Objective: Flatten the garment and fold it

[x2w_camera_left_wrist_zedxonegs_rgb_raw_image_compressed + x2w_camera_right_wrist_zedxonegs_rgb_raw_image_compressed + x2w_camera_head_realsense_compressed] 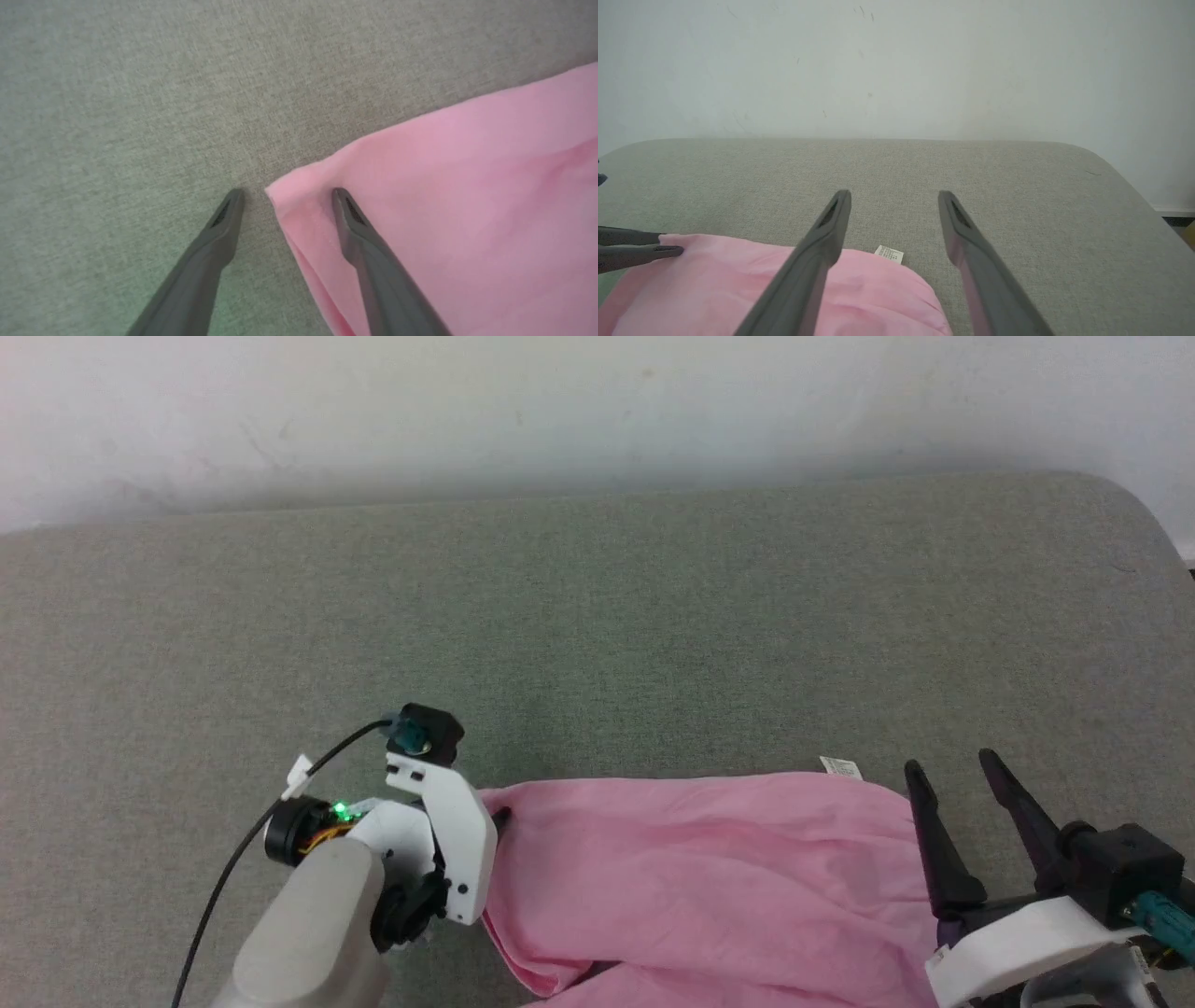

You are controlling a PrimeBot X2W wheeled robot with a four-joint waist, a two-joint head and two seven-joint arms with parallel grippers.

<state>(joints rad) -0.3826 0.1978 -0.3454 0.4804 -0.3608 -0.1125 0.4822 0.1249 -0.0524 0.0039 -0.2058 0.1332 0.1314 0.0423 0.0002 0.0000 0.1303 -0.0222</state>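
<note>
The light pink garment (709, 877) lies spread along the near edge of the grey padded surface (597, 616), with its small white label (840, 766) at the far right rim. My left gripper (499, 819) points down at the garment's left corner. In the left wrist view it (288, 192) stands open astride that corner (299, 200), one finger on the cloth and one on the grey surface. My right gripper (949, 765) hovers open over the garment's right end, holding nothing. In the right wrist view it (894, 193) frames the label (889, 254).
A pale wall (597, 411) rises behind the padded surface. The surface rounds off at its far right corner (1144, 523), with floor beyond (1176, 219). A black cable (233, 859) trails from my left wrist. The left gripper's fingers (640, 254) show at the right wrist view's left edge.
</note>
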